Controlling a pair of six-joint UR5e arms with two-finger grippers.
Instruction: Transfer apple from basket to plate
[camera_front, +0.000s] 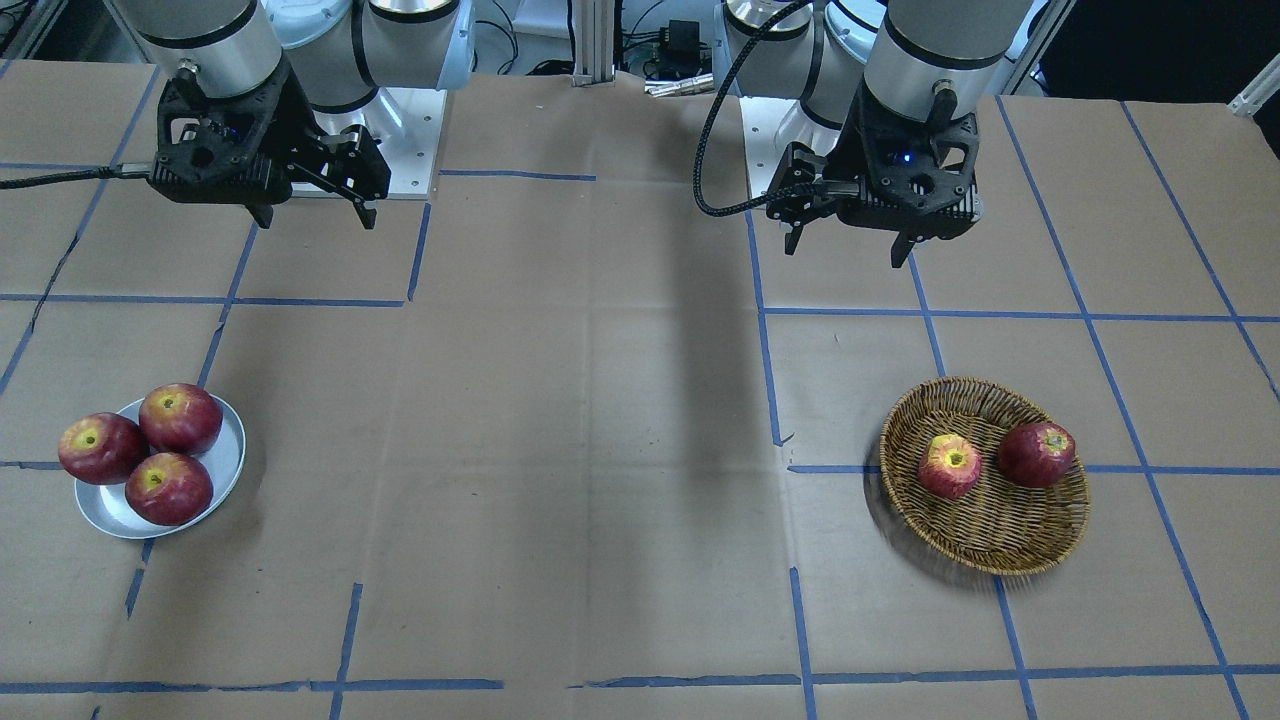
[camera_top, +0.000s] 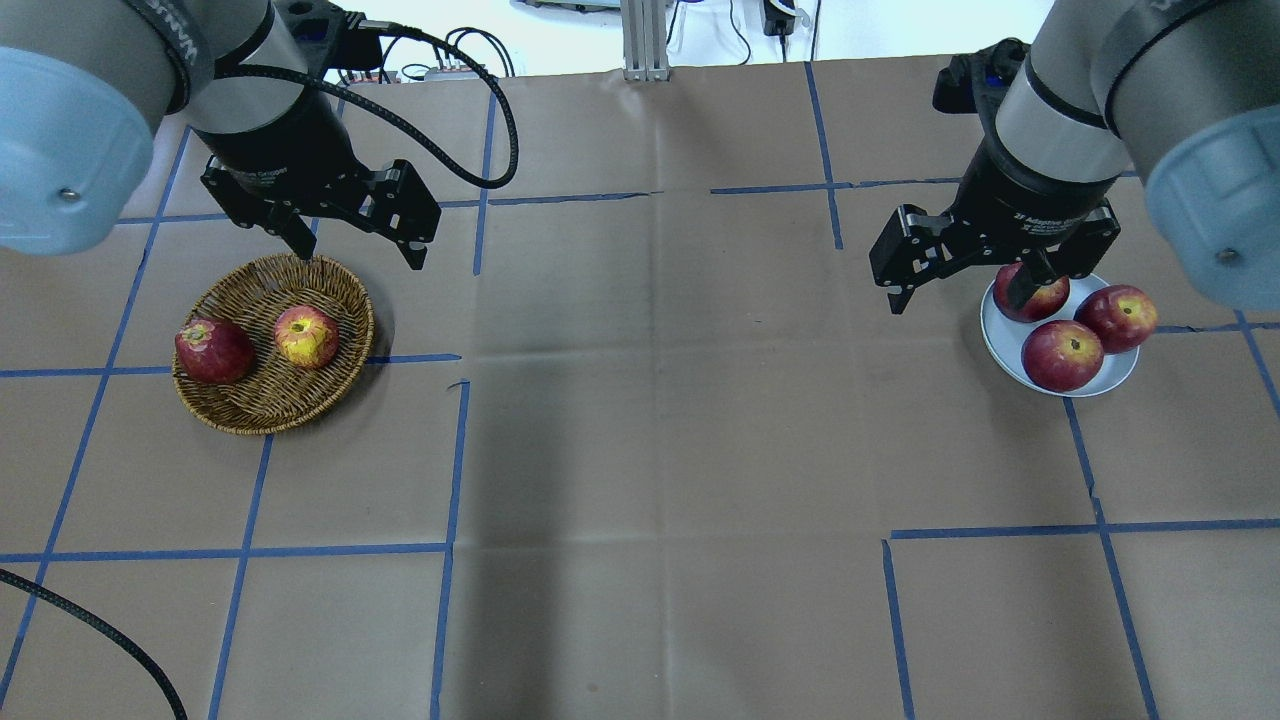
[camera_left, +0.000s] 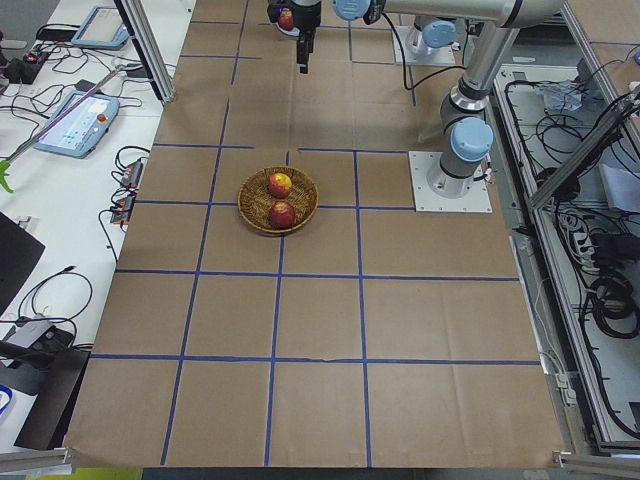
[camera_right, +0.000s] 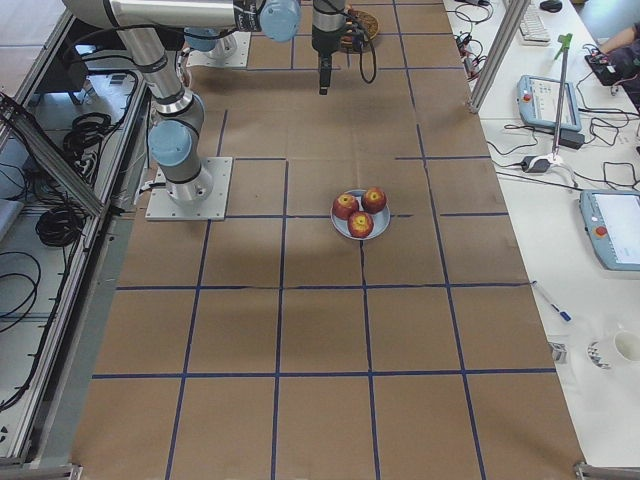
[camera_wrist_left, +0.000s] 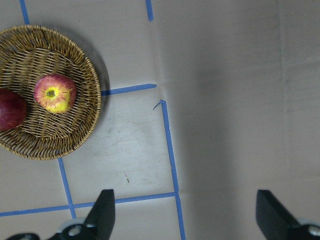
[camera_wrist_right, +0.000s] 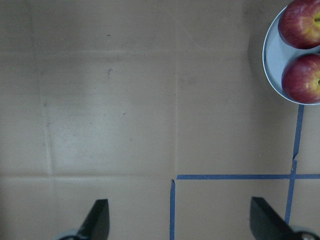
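The apple (camera_top: 306, 336), light red with a yellow top, lies in the wicker basket (camera_top: 260, 415) beside a darker red apple (camera_top: 213, 351). It also shows in the front view (camera_front: 949, 466) and the left wrist view (camera_wrist_left: 55, 93). My left gripper (camera_top: 360, 255) is open and empty, hovering high above the table beside the basket, toward the table's middle. The metal plate (camera_top: 995, 335) on the other side holds three dark red apples. My right gripper (camera_top: 955, 300) is open and empty, raised just beside the plate toward the table's middle.
The table is brown paper with a blue tape grid. A wide stretch of bare paper lies between the basket (camera_front: 1000, 560) and the plate (camera_front: 225, 470). The arm bases stand at the robot-side edge.
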